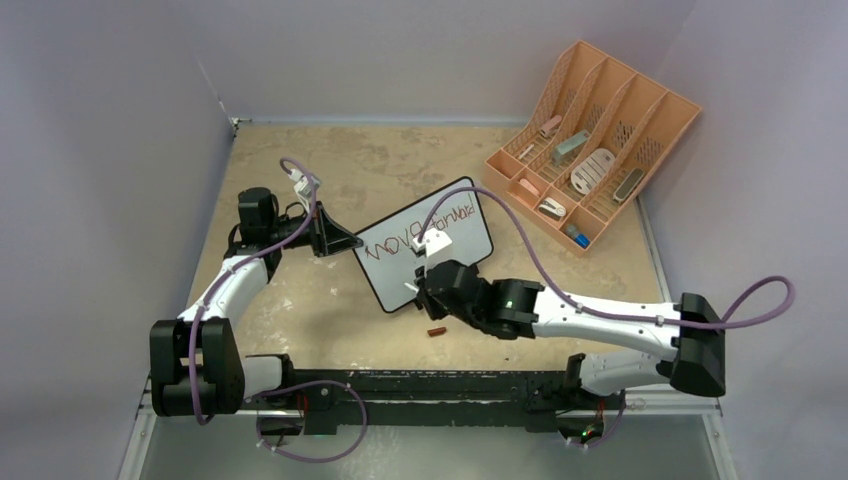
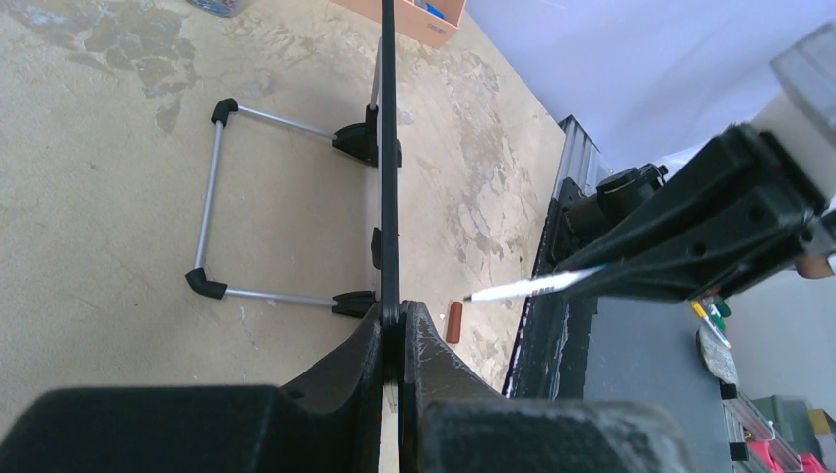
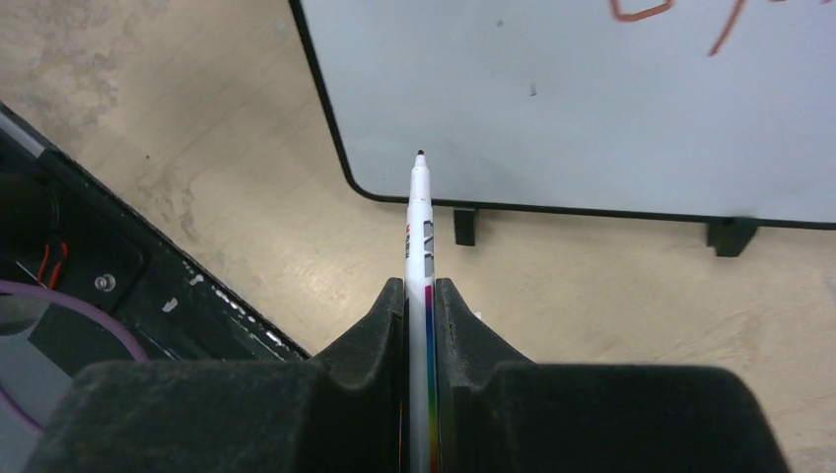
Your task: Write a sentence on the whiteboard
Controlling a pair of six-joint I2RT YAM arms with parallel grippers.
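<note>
Marker [image 3: 421, 246]: clenched in right gripper [image 3: 420, 296], long axis aimed at whiteboard [image 3: 592, 99] lower corner, tip near, not touching; left gripper [image 2: 399, 317] clamps its side edge

Right gripper [image 3: 419, 325] clamped on a white marker [image 3: 420, 222], tip just off the whiteboard [image 3: 552, 99] corner – red strokes [image 3: 680, 20] above, 2 black feet [image 3: 731, 236] on the table [image 3: 197, 168].

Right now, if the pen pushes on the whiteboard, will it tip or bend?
Probably it would tip little: the left gripper is shut on the whiteboard edge, and a wire stand extends behind it. It looks stiff, seen edge-on as one straight line. Its small feet may slide.
</note>
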